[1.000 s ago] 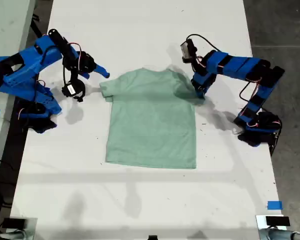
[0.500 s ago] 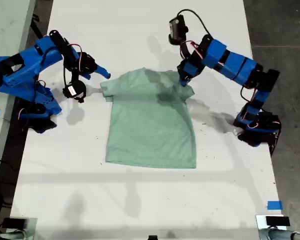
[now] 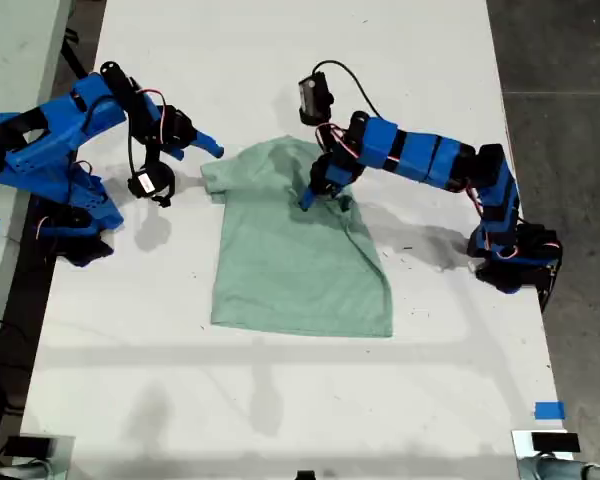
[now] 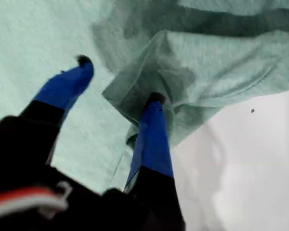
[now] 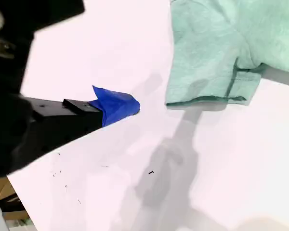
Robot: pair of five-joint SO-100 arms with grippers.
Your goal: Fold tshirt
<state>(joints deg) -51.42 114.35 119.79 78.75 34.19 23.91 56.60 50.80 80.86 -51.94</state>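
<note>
The plain pale mint-green short-sleeved cloth tshirt [image 3: 298, 250] lies flat on the white worktop [image 3: 280, 400], collar toward the far end, hem toward the near edge in the exterior view; its long axis runs far to near.

Our first claw [image 3: 313, 196] sits over the upper chest with a bunched fold of sleeve cloth [image 4: 149, 82] draped on one finger [image 4: 151, 134]. The jaws stand apart in the first wrist view; whether the cloth is pinched we cannot tell.

Our second claw [image 3: 202, 145] hovers just off the other sleeve [image 5: 207, 82], clear of the fabric; one fingertip [image 5: 116, 106] shows clearly, and its jaws are fully open.

Judgement: the carried sleeve must travel toward the shirt's midline, and the first claw is already there.
</note>
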